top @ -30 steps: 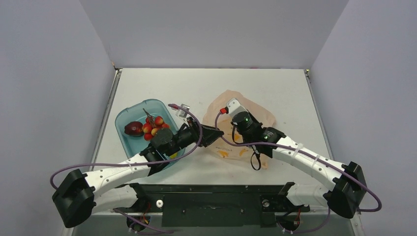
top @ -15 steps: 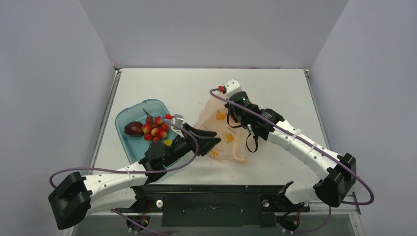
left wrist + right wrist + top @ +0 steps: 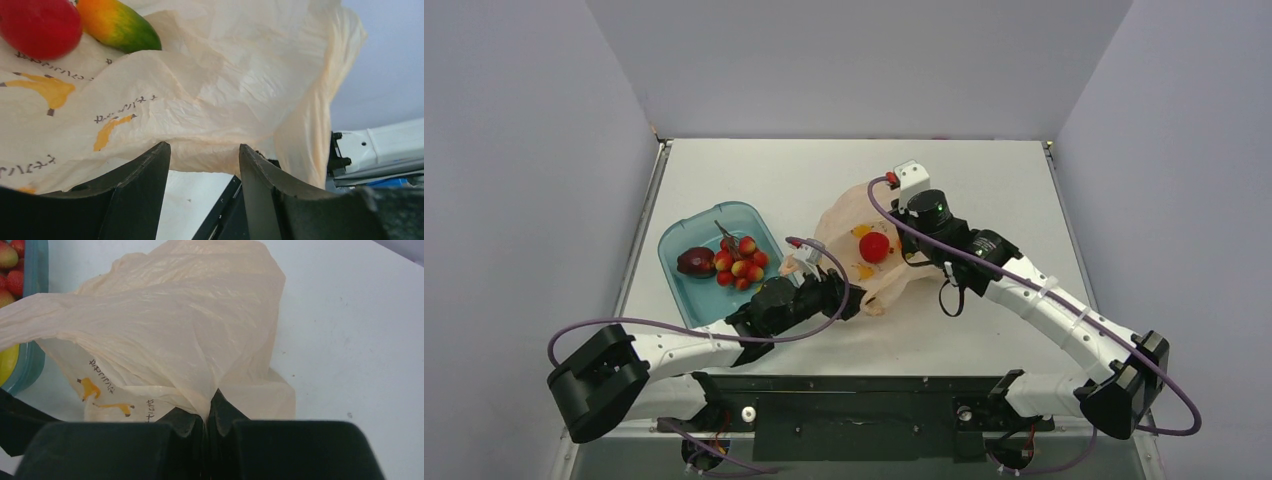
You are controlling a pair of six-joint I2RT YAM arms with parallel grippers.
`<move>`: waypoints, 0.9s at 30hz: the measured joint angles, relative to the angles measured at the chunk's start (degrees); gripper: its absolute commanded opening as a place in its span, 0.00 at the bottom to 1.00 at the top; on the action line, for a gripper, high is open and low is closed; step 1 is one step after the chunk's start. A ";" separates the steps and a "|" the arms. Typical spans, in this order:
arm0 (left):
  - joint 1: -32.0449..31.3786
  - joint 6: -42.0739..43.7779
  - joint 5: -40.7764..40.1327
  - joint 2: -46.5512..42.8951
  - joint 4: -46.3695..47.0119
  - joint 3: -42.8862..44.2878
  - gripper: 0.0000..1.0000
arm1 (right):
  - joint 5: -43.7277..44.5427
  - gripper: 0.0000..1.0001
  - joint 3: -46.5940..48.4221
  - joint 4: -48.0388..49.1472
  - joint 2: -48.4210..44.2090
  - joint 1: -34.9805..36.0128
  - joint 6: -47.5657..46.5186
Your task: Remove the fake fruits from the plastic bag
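Note:
The peach-orange plastic bag (image 3: 856, 272) lies mid-table, its far side lifted. My right gripper (image 3: 906, 238) is shut on a pinched fold of the bag (image 3: 165, 330), as the right wrist view (image 3: 206, 412) shows. A round red fruit (image 3: 874, 247) shows in the bag's mouth. In the left wrist view the red fruit (image 3: 40, 25) and a green-orange mango (image 3: 120, 25) rest on the bag (image 3: 210, 95). My left gripper (image 3: 849, 300) is open, and the bag's near edge lies at its tips (image 3: 202, 150). The grape bunch (image 3: 739, 262) lies in the tray.
A teal tray (image 3: 686, 290) left of the bag also holds a dark red fruit (image 3: 695, 261). The right wrist view shows the tray's edge (image 3: 30, 365) with a yellow-green fruit (image 3: 7, 365). The table's front edge and metal frame lie just behind my left gripper.
My right gripper has risen a little with the bag in it and lifted that side. The red fruit has come into view. My left gripper has moved to the bag's near edge.

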 measured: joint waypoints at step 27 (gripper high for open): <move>5.92 0.81 6.14 3.02 -3.67 6.36 0.38 | -9.03 0.00 -4.72 1.51 -2.71 -1.18 -0.59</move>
